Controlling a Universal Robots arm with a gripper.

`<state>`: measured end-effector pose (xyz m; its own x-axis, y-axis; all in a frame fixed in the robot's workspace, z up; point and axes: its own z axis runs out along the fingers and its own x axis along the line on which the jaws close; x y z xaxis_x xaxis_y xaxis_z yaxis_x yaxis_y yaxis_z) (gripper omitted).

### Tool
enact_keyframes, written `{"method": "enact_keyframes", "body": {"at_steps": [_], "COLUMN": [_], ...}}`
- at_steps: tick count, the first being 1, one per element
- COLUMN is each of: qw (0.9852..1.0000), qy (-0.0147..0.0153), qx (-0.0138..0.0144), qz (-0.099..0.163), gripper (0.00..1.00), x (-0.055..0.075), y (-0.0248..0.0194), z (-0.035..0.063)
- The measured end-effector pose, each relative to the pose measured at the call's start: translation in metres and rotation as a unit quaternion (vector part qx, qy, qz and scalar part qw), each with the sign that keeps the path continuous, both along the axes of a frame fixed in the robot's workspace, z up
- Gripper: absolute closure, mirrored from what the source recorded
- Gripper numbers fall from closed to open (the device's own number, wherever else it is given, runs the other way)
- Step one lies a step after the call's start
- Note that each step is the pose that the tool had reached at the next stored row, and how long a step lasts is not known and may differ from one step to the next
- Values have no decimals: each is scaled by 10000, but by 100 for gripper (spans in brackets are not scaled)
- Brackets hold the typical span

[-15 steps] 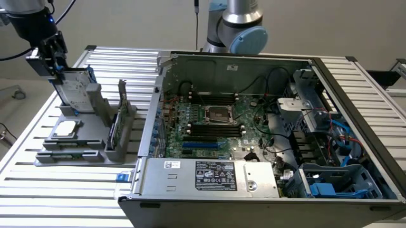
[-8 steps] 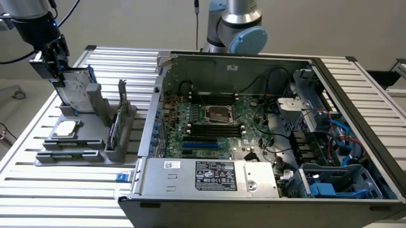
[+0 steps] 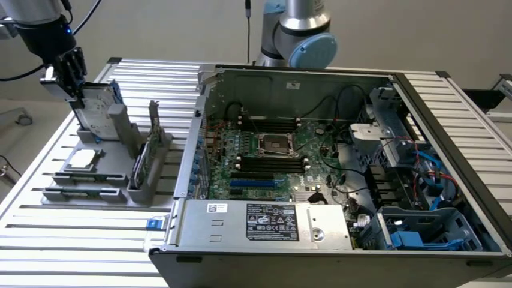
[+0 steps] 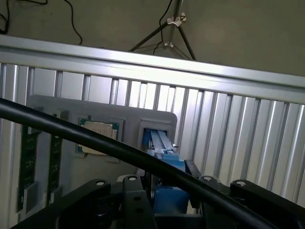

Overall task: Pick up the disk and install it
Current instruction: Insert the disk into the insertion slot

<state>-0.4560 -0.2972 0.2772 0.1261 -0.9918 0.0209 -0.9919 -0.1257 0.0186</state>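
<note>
- Right up against the wrist lens, a black cable [image 4: 47, 125] cuts across. Under it the gripper [image 4: 167, 180] [image 3: 78, 96] sits astride the top edge of the disk [image 4: 162, 140] [image 3: 100, 111].
- The disk stands upright in a slot of the grey holder [image 3: 112, 165], its blue carrier [image 4: 167, 202] running along the edge.
- Has the gripper clamped it? Cannot tell — it sits close on both sides of the blue carrier, and no more than that shows.
- Near the disk in the holder, a small square silver chip [image 3: 83, 159] lies flat and a thin card [image 3: 144, 159] stands on edge.
- Beyond the chip, two green memory sticks [image 4: 28, 162] lie in their grooves.
- The holder rests on a slatted aluminium table [image 3: 80, 240].
- To the exterior view's right of the holder is an open computer case [image 3: 288, 87] — motherboard [image 3: 272, 156] bare, power supply [image 3: 264, 222] nearest the exterior camera.
</note>
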Motion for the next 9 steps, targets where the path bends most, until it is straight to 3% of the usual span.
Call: {"method": "enact_keyframes", "body": {"at_steps": [2,9], "qw": [10000,10000], "qy": [0,0], "qx": [-1,-3], "qz": [0,-40], "gripper": [64,65], "x": [0,0], "y": [0,-10], "z": [0,-1]}}
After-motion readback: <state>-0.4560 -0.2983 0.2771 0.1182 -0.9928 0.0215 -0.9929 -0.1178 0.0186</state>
